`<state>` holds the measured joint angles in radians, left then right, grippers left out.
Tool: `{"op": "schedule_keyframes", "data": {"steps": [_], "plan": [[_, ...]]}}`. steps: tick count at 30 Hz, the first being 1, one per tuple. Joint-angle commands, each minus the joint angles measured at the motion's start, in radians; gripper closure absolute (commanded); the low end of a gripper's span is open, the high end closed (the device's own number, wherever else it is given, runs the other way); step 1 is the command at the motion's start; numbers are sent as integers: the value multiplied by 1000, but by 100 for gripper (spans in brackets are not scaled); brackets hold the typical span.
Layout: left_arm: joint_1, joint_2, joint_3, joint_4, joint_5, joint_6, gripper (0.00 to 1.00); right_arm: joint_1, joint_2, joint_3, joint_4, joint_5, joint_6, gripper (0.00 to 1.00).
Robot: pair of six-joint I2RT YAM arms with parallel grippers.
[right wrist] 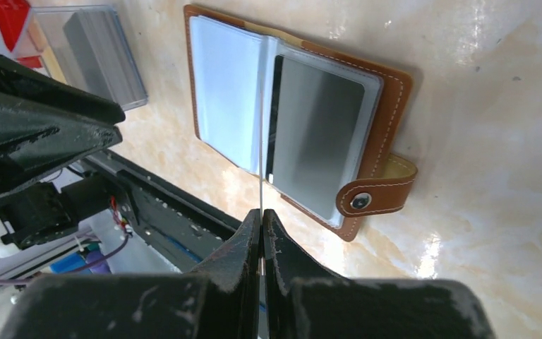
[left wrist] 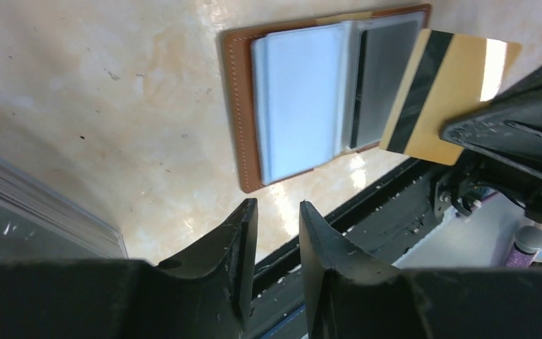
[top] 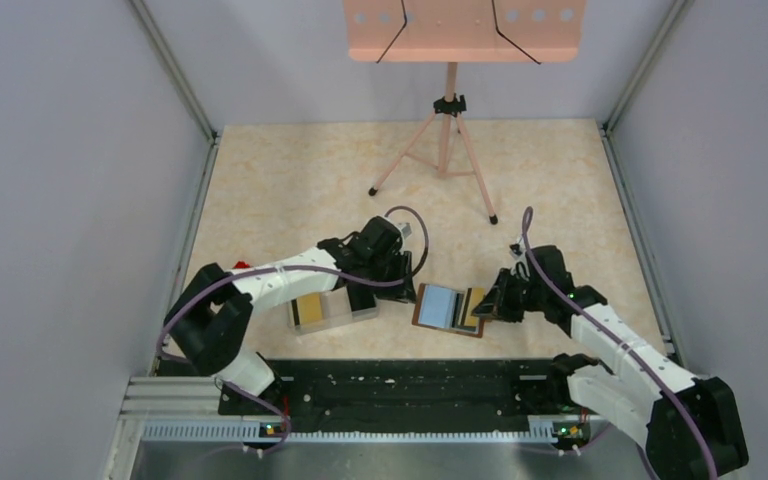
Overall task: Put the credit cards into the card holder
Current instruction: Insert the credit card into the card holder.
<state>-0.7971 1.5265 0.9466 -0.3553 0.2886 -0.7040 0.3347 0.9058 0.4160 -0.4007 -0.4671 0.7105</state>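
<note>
1. The wallet [right wrist: 289, 120] is showing tan-brown leather with pale stitching and pale blue-grey sleeves inside.
2. The card [left wrist: 455, 92] is gleaming gold, with a black stripe running across it.
3. The bench [top: 310, 170] is showing cream mottled with beige.
4. The left gripper [left wrist: 279, 212] and the right gripper [right wrist: 262, 215] are both showing black.
5. The stand [top: 465, 28] is showing salmon pink.

On your desk [top: 290, 180] you have the open wallet [top: 442, 306], a clear tray [top: 340, 318] beside it, and a tripod stand [top: 449, 104] behind.
</note>
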Motion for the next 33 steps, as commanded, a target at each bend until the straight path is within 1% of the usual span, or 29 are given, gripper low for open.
{"op": "schedule_keyframes", "data": {"steps": [1, 9, 13, 19, 26, 30, 33], "plan": [[-9, 67, 52, -13, -51, 17, 68, -10, 17, -11, 9, -1, -41, 100], [-20, 148, 48, -7, -68, 5, 81, -10, 78, -81, 214, -106, -2, 100], [-28, 177, 47, -3, -73, 4, 87, -10, 136, -91, 284, -149, 7, 100], [-40, 219, 56, -2, -69, 1, 96, -10, 214, -92, 359, -161, 23, 100], [-44, 236, 60, -6, -70, 4, 100, -11, 318, -73, 394, -166, 19, 100], [-45, 244, 64, -14, -71, 12, 100, -20, 359, -62, 394, -178, 14, 100], [-46, 252, 67, -17, -68, 17, 100, -33, 386, -65, 455, -209, 20, 100]]}}
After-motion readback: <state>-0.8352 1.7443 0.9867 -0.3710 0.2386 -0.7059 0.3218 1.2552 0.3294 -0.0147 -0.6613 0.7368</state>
